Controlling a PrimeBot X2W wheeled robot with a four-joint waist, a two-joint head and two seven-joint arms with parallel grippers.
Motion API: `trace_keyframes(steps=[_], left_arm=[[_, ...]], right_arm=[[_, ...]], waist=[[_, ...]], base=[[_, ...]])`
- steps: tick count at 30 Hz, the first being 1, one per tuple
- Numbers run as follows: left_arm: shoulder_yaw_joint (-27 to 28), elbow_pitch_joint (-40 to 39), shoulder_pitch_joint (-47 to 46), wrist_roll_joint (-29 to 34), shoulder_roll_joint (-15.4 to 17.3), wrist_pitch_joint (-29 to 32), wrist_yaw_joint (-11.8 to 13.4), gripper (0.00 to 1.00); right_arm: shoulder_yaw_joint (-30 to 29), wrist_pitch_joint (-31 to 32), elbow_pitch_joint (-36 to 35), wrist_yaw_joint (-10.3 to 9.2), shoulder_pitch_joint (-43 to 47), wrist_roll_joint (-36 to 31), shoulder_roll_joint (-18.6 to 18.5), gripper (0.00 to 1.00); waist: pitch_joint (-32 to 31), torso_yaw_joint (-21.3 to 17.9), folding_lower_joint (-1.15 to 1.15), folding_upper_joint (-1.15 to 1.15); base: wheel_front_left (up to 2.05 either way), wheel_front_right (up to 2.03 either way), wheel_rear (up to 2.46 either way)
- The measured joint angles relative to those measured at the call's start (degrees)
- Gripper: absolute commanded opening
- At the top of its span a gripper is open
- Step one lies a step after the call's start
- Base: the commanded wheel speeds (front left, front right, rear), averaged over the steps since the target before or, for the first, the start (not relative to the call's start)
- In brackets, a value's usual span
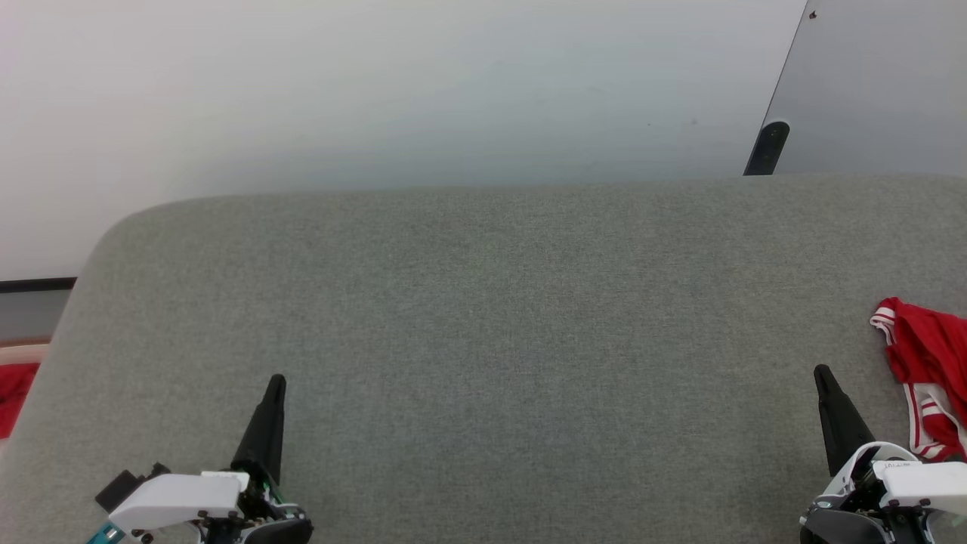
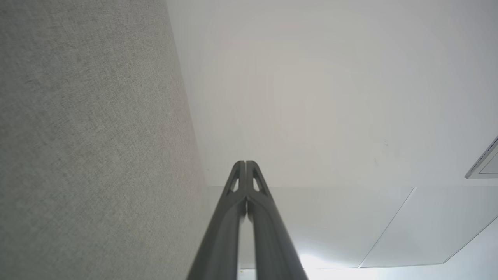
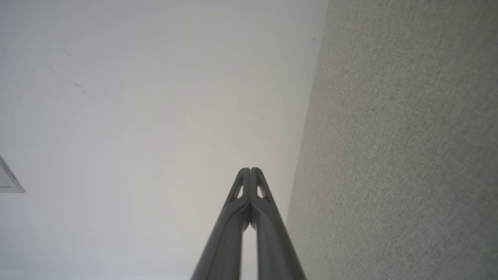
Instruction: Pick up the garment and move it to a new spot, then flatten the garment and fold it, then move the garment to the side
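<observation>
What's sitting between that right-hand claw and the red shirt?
Nothing: the head view shows a bare stretch of grey cushion between the right gripper and the garment.

Left gripper (image 2: 246, 165) comes up from bottom middle: two long dark fingers pressed together, tips touching. Grey cloth surface (image 2: 85, 147) on left side, its edge just beside fingers. White wall (image 2: 311, 97) behind, with small grey frame corner (image 2: 484, 161) at right.
</observation>
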Motion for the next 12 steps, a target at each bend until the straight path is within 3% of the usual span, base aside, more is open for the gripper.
trace_keyframes(steps=[12], left_arm=[[0.0,0.0,0.0,0.0,0.0,0.0,0.0,0.0]], right_arm=[[0.0,0.0,0.0,0.0,0.0,0.0,0.0,0.0]], waist=[[0.0,0.0,0.0,0.0]], base=[[0.0,0.0,0.0]])
